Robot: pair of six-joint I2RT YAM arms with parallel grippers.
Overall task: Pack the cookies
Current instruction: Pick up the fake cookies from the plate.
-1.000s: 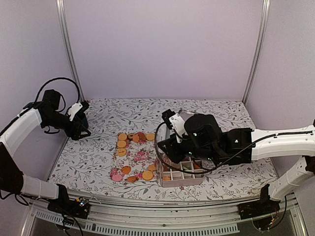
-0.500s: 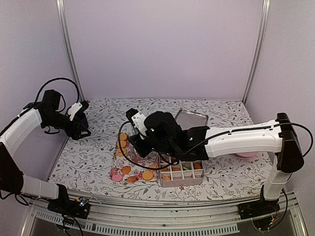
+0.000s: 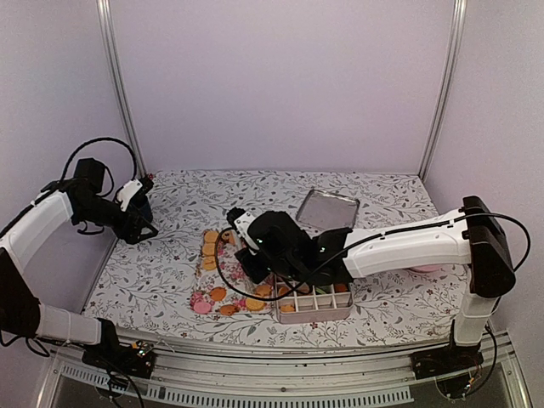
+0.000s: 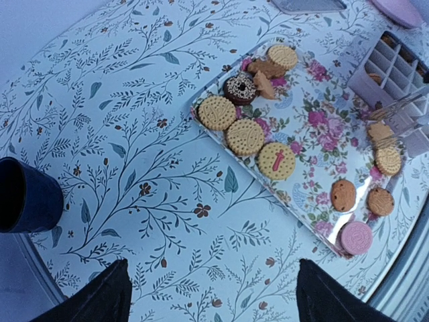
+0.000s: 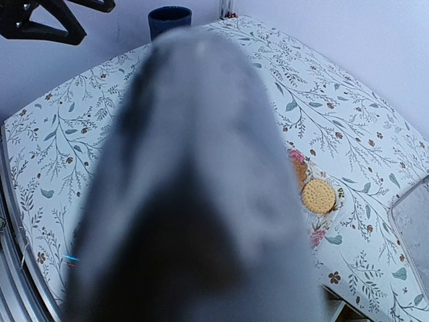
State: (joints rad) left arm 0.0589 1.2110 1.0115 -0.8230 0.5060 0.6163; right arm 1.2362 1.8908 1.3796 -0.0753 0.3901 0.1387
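The cookies (image 3: 210, 250), mostly orange-tan rounds, lie on a floral tray (image 3: 231, 274). One row sits at its far left, and others (image 3: 255, 303), one of them pink, lie along its near edge. The left wrist view shows the cookies (image 4: 244, 136) on the tray (image 4: 315, 127). My right gripper (image 3: 252, 265) hangs low over the tray's near right part, next to the divided box (image 3: 314, 315). In the right wrist view a blurred grey shape (image 5: 194, 188) hides the jaws, with one cookie (image 5: 318, 196) beside it. My left gripper (image 4: 211, 282) hovers open over the bare cloth, left of the tray.
A dark blue cup (image 4: 27, 194) stands at the far left near my left gripper (image 3: 144, 223). A metal lid (image 3: 327, 208) lies behind the box. A pink plate (image 4: 395, 10) sits at the right. The box (image 4: 395, 57) holds a few cookies in its compartments.
My right arm has swung left from above the box to over the tray, then settled lower at the tray's near right. The left arm has stayed put.
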